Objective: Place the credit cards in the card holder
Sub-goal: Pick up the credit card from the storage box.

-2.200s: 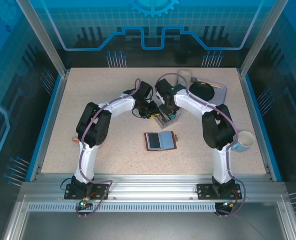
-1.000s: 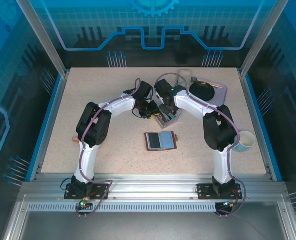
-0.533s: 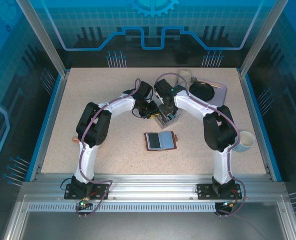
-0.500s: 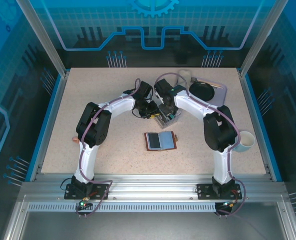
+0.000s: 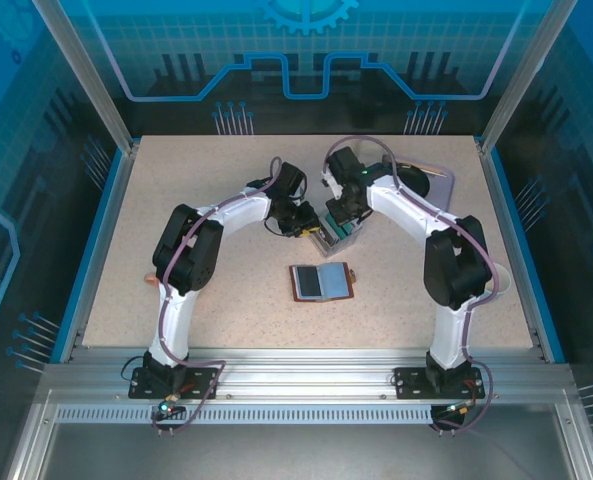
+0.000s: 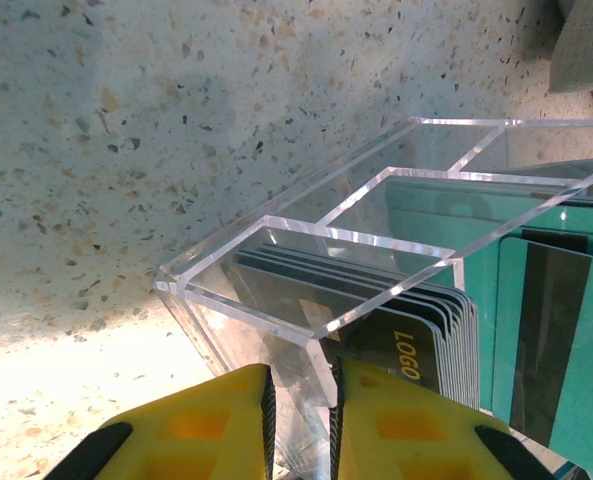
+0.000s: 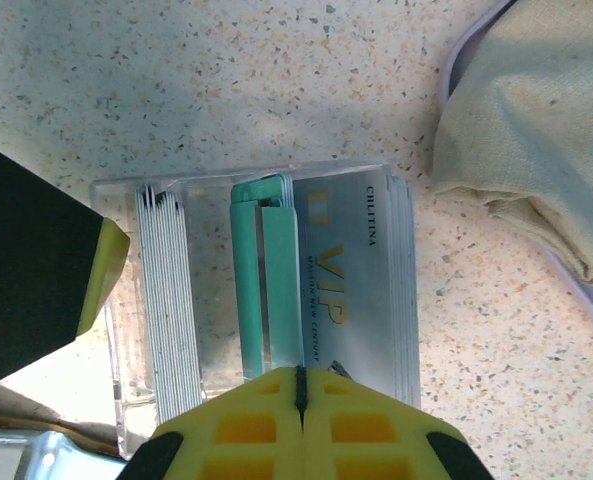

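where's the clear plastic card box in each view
top external: clear plastic card box mid-table, beyond the open brown leather wallet
left wrist: centre-right, its wall in the left claw
right wrist: centre-left, above the right claw
shared landmark: teal-green cards standing inside

Table [image 5: 206, 180]: speckled beige, blue-edged.
Centre, slightly toward 6: brown wallet [image 5: 321, 282], lying open.
Just 12 of the wallet: clear box [image 7: 211, 300].
2 o'clock: grey-rimmed tray [image 5: 442, 182].
9 o'clock edge: small brown item [image 5: 150, 281], too small to tell.
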Motion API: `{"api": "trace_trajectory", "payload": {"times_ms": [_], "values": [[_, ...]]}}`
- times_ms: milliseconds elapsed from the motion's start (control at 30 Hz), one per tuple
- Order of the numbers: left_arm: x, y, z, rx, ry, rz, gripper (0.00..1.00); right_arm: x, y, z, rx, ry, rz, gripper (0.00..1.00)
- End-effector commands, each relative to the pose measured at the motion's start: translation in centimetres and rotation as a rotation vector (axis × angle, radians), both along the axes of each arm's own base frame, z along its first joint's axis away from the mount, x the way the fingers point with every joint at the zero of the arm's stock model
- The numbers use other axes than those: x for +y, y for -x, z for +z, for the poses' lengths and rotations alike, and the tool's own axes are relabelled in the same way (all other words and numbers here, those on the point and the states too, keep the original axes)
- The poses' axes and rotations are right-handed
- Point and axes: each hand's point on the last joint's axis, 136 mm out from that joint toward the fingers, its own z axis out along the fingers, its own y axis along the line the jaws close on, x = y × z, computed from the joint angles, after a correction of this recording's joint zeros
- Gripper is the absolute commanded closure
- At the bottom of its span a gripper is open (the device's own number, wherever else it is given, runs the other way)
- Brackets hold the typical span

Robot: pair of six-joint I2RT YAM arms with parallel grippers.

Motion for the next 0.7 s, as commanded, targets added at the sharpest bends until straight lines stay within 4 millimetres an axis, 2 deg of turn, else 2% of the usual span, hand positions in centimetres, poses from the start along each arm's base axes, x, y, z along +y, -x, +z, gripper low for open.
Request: {"api": "trace_trajectory", "payload": {"times_ms": [0, 233, 400, 533, 667], "values": [[1.7, 1.8, -2.7, 0.095, -0.074, -0.005, 0.79, 0.3, 1.0, 0.5, 0.054, -0.099, -0.024, 0.98], [1.1, 1.5, -1.2, 0.056, -0.029, -0.016, 0.75, 0.5, 1.4, 2.7, 0.093, -0.308, -0.086, 1.0], [0.5, 1.1, 1.2, -0.001, 0.025, -0.022, 0.68, 0.2, 2.2, 4.2, 0.114, -0.449, -0.132, 1.0], [0.4, 1.0, 3.0, -0.039, 0.067, -0.017, 0.59, -0.1, 2.6, 5.4, 0.113, -0.528, -0.155, 1.0], [0.5, 1.2, 5.6, -0.096, 0.134, 0.001, 0.45, -0.2, 2.8, 6.7, 0.115, -0.62, -0.177, 1.0]]}}
